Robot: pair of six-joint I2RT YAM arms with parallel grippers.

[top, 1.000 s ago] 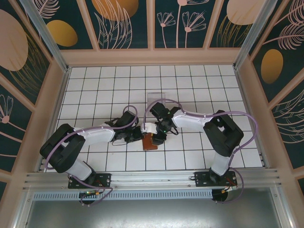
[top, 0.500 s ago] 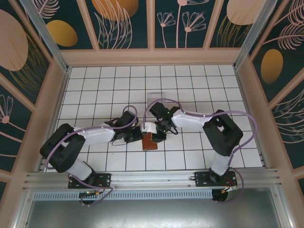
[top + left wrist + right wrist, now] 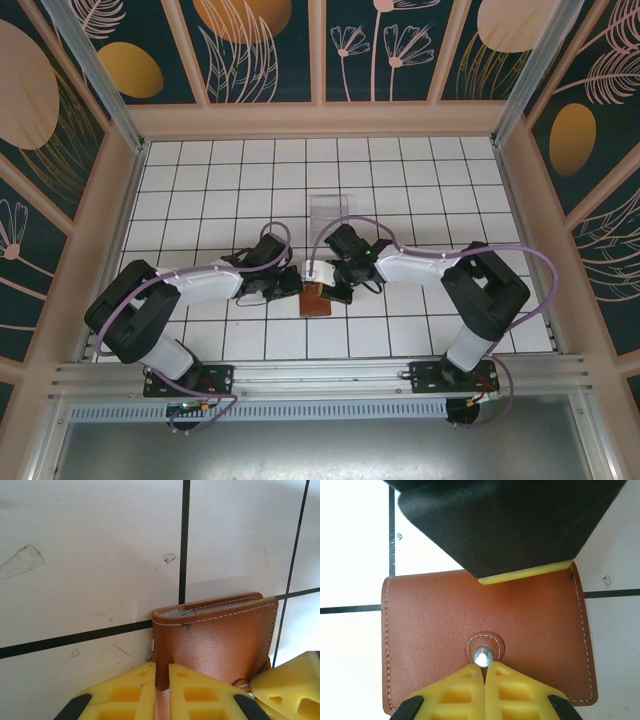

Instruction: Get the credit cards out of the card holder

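Card holder [image 3: 313,298], closed, lying on the tiled worktop [image 3: 200,190] between both arms. Left tool [image 3: 161,672] clamped on one edge; right tool [image 3: 484,672] closed at the snap stud [image 3: 483,656], with any hold on the strap undiscernible. Risk: opposed pulls may drag or flip the holder unopened. Left wrist view gives the fold edge with a pale sliver [image 3: 200,611], card or lining; right wrist view gives the cover face

brown leather card holder [image 3: 440,630] lies folded shut on the white tiled table [image 3: 200,180], snap stud [image 3: 483,656] up.
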